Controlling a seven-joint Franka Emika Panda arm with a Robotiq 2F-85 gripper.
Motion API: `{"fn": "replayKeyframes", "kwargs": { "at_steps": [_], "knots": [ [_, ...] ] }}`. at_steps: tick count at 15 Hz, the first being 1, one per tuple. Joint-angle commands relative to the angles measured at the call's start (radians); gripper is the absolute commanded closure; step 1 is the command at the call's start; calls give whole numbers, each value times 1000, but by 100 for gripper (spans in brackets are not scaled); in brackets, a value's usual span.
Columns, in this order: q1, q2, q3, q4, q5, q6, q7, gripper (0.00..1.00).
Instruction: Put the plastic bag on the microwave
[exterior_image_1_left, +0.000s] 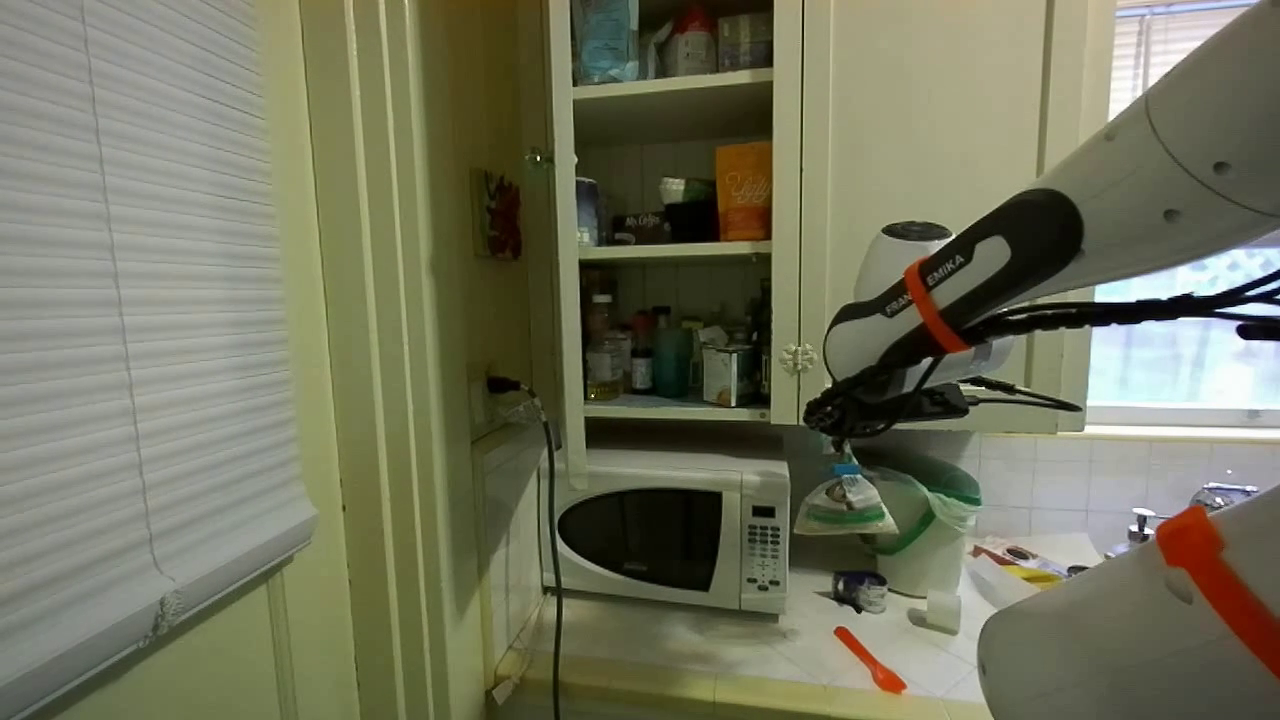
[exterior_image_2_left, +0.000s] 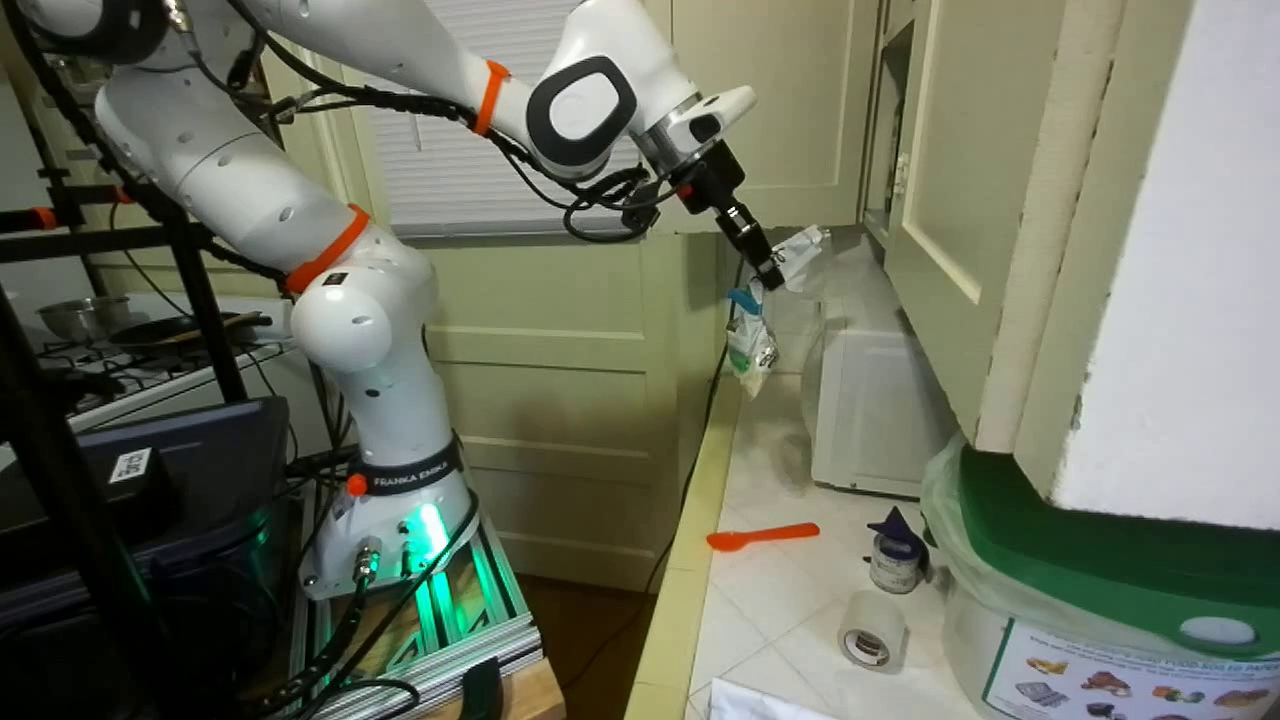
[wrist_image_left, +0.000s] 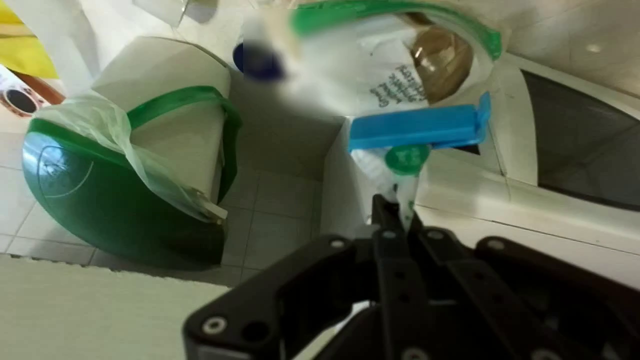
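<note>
Between the tips of the Robotiq gripper (wrist_image_left: 398, 215) we pinch the gathered neck of the plastic bag (wrist_image_left: 392, 77), its body hanging below the blue bag clip (wrist_image_left: 412, 127). It dangles in front of the microwave (exterior_image_1_left: 668, 530), near the control-panel end. For a good placement, we judge, we should raise it until its bottom clears the microwave's top, ease it in under the wall cabinet (exterior_image_1_left: 790, 215), and loosen the jaws only once the weight settles.

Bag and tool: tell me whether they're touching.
Touching. The wrist view shows the narrow, gathered part of the bag pinched in the tool.
</note>
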Motion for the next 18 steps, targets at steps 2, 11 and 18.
{"fn": "replayKeyframes", "kwargs": {
  "at_steps": [2, 11, 18],
  "knots": [
    [-14, -4, 23, 2, 24, -1, -15, 97],
    [-41, 76, 61, -10, 78, 401, 42, 99],
    [7, 214, 66, -12, 171, 760, 67, 99]
  ]
}}
